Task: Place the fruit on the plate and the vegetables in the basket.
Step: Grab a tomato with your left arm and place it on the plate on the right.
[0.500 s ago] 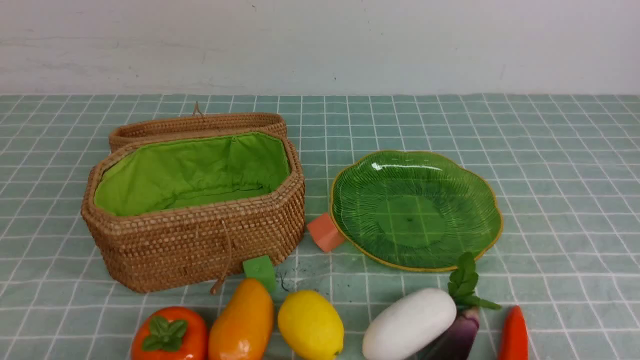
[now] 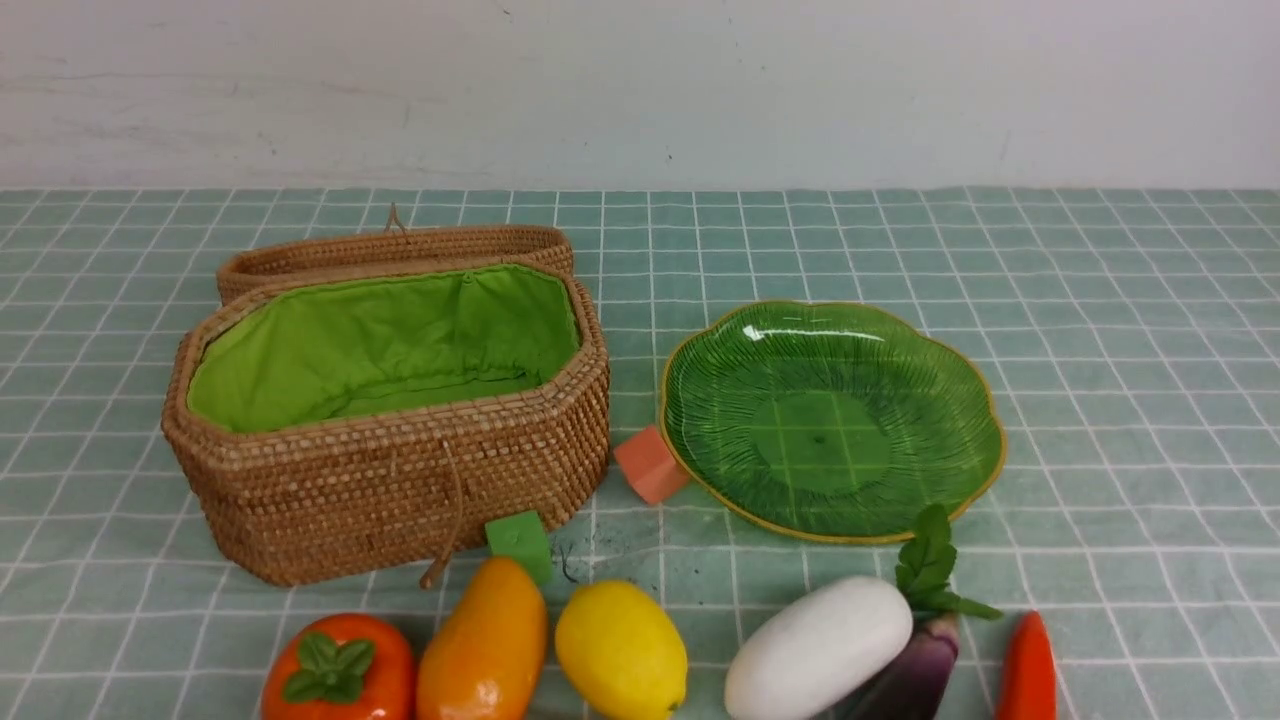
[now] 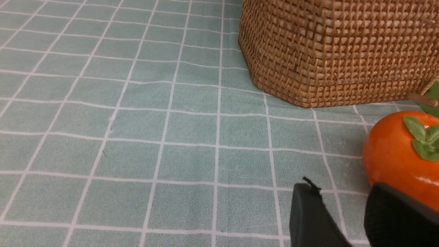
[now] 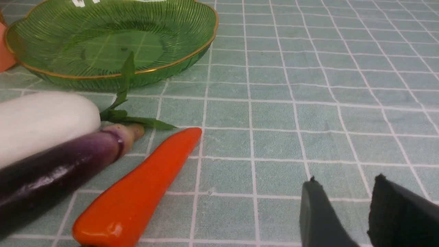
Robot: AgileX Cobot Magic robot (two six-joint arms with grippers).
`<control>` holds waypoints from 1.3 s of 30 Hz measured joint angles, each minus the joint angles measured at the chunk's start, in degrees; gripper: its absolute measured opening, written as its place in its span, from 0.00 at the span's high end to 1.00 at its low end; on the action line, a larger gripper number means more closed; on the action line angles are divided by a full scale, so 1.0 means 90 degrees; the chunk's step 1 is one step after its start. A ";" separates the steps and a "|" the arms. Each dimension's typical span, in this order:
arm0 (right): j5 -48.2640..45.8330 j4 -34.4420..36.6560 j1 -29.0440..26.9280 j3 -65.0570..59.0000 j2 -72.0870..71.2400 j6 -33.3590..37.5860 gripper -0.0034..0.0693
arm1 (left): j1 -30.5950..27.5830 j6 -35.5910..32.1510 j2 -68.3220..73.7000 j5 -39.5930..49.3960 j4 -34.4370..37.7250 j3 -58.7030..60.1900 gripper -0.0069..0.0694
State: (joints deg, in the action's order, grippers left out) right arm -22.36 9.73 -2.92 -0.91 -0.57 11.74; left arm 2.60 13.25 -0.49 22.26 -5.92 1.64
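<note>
We judge the task to be at its very beginning. The plate [image 2: 830, 420] and the basket [image 2: 400, 500] are both empty, and all the fruit and vegetables we can see lie on the checked cloth [image 2: 1120, 400].

The left gripper [image 3: 343, 192] hangs low over the cloth. Its jaws stand apart and have only bare cloth between them. The persimmon [image 3: 398, 161] is just beside these jaws, partly behind the finger on the side toward the middle of the table. The wicker wall of the basket rises ahead of them. The mango [image 2: 485, 645] and the lemon [image 2: 620, 648] lie beyond the persimmon, farther from these jaws.

The right gripper [image 4: 345, 180] is also low, and its jaws are apart and hold nothing. The red pointed vegetable [image 4: 137, 192] lies near them on the inner side. The eggplant [image 4: 55, 171] is beyond it, touching the white oval [image 4: 41, 120]. The plate stands ahead of these jaws, on that same inner side. We see no brown potato in any view.

For the next move, we think one gripper must shift sideways over its nearest piece. The persimmon looks wider than the present gap, so the left jaws would need to spread more. The fruit lies near the basket and the vegetables near the plate, so each piece must be carried across. The salmon cube [image 2: 650, 465] and the green cube [image 2: 520, 540] should be left alone.

We can read no brand, label or writing anywhere. The white marks on the glass of the plate seem to be only glare.
</note>
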 joint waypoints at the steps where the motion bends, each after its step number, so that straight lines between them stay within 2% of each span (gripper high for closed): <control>1: 0.0000 0.0000 0.0000 0.0000 0.0000 0.0000 0.62 | 0.0000 0.0000 0.0000 0.0000 0.0000 0.0000 0.60; 25: 0.0000 0.0000 0.0000 0.0000 0.0000 0.0000 0.62 | 0.0000 0.0025 0.0000 -0.0104 -0.0025 0.0000 0.60; 28: 0.0000 0.0000 0.0000 0.0000 0.0000 0.0000 0.62 | 0.0000 0.0380 0.0000 -0.0729 0.0327 0.0012 0.60; 31: 0.0000 0.0000 0.0000 0.0000 0.0000 0.0000 0.62 | 0.0000 0.1223 0.0000 -0.2241 0.1164 0.0016 0.60; 33: 0.0000 0.0000 0.0000 0.0000 0.0000 0.0000 0.62 | 0.0000 0.1379 0.0000 -0.2703 0.1398 0.0016 0.60; 34: 0.0000 0.0000 0.0000 0.0000 0.0000 0.0000 0.62 | 0.0000 0.1546 0.0000 -0.3446 0.1599 0.0016 0.60; 37: 0.0000 0.0000 0.0000 0.0000 0.0000 0.0000 0.62 | 0.0000 0.1886 0.0000 -0.3915 0.1727 -0.0100 0.60; 39: 0.0000 0.0000 0.0000 0.0000 0.0000 0.0000 0.62 | 0.0000 0.2033 0.0076 -0.3828 0.1735 -0.0460 0.60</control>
State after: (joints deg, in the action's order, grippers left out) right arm -22.36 9.73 -2.92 -0.91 -0.57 11.74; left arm 2.60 31.54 0.19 -12.20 9.69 -2.51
